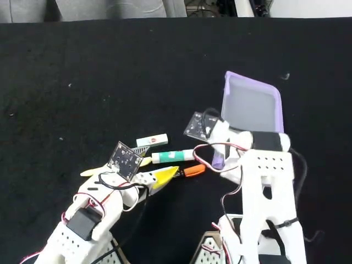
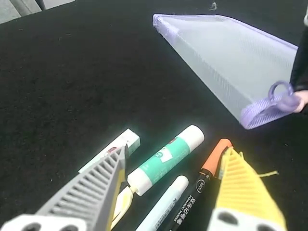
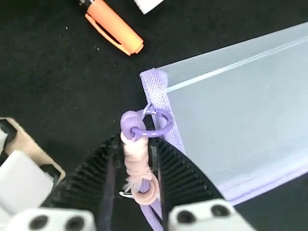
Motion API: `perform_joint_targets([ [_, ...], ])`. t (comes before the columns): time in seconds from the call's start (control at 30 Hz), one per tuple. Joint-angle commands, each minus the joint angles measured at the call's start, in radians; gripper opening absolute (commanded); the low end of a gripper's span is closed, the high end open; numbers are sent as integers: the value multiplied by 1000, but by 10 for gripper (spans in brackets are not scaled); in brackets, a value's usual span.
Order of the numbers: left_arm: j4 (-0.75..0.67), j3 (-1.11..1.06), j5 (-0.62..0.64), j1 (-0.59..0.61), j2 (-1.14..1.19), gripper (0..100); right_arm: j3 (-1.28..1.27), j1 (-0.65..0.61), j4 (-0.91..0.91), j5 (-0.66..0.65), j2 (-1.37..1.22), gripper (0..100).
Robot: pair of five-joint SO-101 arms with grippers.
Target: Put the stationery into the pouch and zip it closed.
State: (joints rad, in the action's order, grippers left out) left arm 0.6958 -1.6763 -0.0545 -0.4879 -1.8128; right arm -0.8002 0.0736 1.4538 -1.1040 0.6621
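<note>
pouch [image 1: 252, 107]: one end lifted off table [image 1: 82, 66] | glue stick [image 2: 163, 156], marker [image 2: 211, 163], eraser [image 2: 113, 148]: outside, beside it | right gripper [image 3: 137, 159]: pinching zip pull [image 3: 134, 139] | left gripper [image 2: 175, 150]: spread over glue stick

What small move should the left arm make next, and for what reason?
Probably lower the left gripper and close it on the glue stick. Its jaws stand open and empty just above it, while the right gripper holds the pouch by its pull cord.
</note>
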Motion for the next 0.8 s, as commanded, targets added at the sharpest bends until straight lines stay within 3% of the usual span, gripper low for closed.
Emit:
perform_joint_targets([
  [0.0,6,-24,-9,1,-2,314,99,9,35,11,5,13],
  [0.17,6,-24,-91,-5,-2,314,179,-38,38,109,5,11],
  [0.5,-25,-24,-92,-2,-2,315,205,-390,37,308,5,11],
  [0.77,-31,-24,-94,-1,-2,315,246,-451,117,331,50,11],
])
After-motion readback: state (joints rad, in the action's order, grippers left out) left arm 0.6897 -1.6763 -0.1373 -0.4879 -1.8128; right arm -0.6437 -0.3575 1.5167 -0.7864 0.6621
